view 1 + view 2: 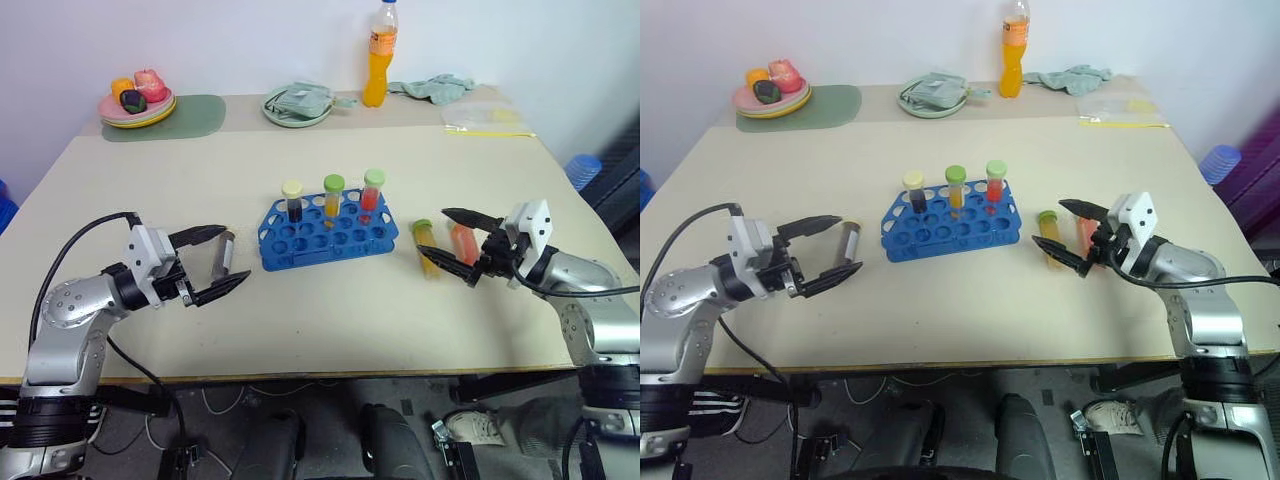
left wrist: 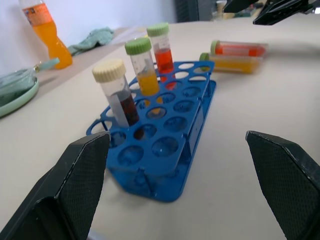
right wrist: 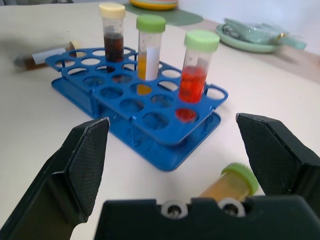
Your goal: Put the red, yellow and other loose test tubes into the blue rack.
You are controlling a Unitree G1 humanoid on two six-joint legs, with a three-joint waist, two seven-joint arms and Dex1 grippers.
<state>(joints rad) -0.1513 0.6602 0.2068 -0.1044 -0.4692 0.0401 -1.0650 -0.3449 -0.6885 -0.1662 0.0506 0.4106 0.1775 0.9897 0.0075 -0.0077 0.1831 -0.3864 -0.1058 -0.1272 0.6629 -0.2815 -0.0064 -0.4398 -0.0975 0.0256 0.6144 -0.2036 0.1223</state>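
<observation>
Three tubes stand in the blue rack (image 1: 328, 229), three loose tubes (image 1: 427, 247) left on the table, both my claws (image 1: 215, 266) wide open, empty.

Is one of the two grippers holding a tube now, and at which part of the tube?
Nothing is held. The left gripper and the right gripper are both open, each with a loose tube lying on the table below its fingers.

Blue rack (image 1: 330, 232) mid-table, three capped tubes (image 1: 333, 200) upright in back row: dark, yellow, red. Yellow tube (image 1: 426, 247), red tube (image 1: 462, 243) lie right; dark tube (image 1: 226, 255) lies left.
</observation>
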